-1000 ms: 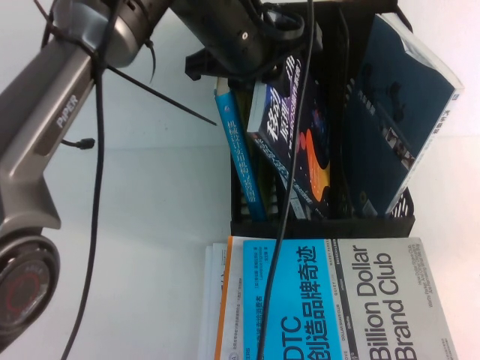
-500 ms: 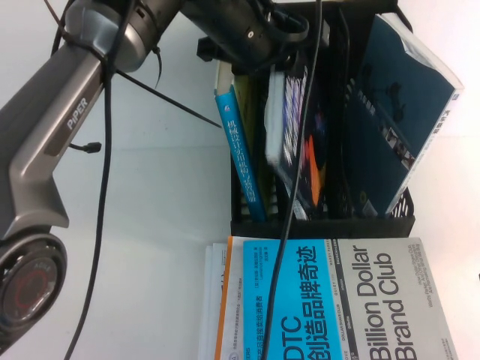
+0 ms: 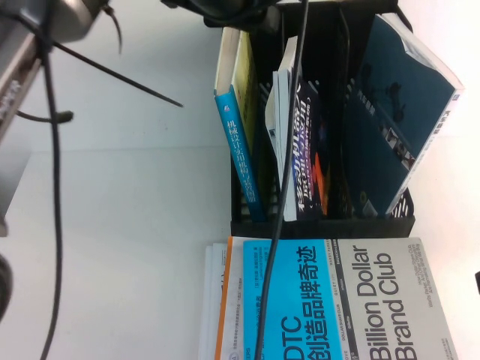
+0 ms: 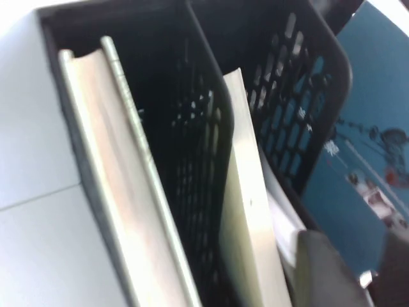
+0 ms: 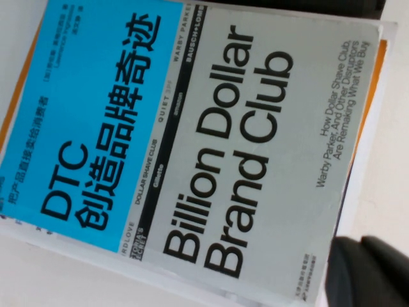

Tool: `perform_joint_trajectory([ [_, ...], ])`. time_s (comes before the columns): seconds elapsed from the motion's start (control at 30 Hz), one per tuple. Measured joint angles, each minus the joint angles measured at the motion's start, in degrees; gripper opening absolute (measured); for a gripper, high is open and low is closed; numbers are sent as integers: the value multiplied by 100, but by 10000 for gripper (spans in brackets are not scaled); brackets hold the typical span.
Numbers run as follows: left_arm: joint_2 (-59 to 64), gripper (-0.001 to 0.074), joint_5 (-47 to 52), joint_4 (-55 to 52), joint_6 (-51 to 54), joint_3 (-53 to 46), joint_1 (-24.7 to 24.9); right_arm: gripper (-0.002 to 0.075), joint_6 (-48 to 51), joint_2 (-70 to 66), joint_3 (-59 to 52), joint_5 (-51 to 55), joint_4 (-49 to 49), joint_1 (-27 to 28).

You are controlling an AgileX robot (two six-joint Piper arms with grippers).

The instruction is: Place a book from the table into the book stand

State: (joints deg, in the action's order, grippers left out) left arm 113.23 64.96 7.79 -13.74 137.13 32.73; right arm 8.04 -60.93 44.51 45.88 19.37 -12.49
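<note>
The dark navy book (image 3: pixel 306 154) with white title and orange blob stands on edge in the middle slot of the black book stand (image 3: pixel 322 223). Nothing grips it. In the left wrist view its cream page edges (image 4: pixel 246 211) show between the perforated dividers (image 4: pixel 198 147). My left gripper (image 4: pixel 361 272) hovers above the stand's far end, open and empty, one grey finger (image 4: pixel 323 272) beside the book's pages. In the high view the arm's dark end (image 3: pixel 225 7) shows at the top edge, and its grey links at the left. My right gripper (image 5: pixel 370 272) is shut and empty over the near right corner of the cyan-and-grey book (image 5: pixel 192 147).
A cyan-spined book (image 3: pixel 240 150) fills the stand's left slot. A teal-covered book (image 3: pixel 401 112) leans in the right slot. The "Billion Dollar Brand Club" book (image 3: pixel 330 300) lies on a stack in front of the stand. White table (image 3: pixel 127 225) spreads to the left. A black cable (image 3: pixel 281 225) hangs across.
My left arm has pulled back toward the far side and largely left the high view. The dark book, held tilted before, now stands free and upright in the middle slot.
</note>
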Motion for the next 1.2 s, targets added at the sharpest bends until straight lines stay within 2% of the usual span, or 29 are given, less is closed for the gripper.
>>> perform_joint_trajectory([
  [0.03, -85, 118, 217, -13, 0, 11, 0, -4, 56, 0, 0, 0, 36, 0],
  [0.1, -214, 55, 579, -2, 12, 19, 0, -4, 148, 0, 0, 0, 118, 0],
  [0.2, -380, 15, 733, 147, 51, 8, 0, -4, 523, 0, 0, 0, 557, 0],
  [0.43, -817, 2, 760, 235, 200, -4, 0, -3, 3151, 0, -10, -363, 3493, -29],
  [0.57, -1331, 0, 760, 171, 308, -4, 0, -3, 4122, -254, 0, -754, 4303, -289],
  [0.77, -2009, 0, 760, -91, 335, -4, 0, -3, 4908, -1527, 0, -1359, 4953, -1102],
  [0.9, -2192, 0, 760, -161, 345, -4, 0, -3, 6007, -2281, 0, -1678, 5969, -1496],
  [1.03, -2230, 0, 760, -200, 358, -4, 0, -3, 7095, -2885, 53, -1893, 7069, -1627],
  [1.2, -2230, 0, 760, -216, 395, -4, 0, -3, 7869, -3340, 398, -2386, 7715, -1638],
])
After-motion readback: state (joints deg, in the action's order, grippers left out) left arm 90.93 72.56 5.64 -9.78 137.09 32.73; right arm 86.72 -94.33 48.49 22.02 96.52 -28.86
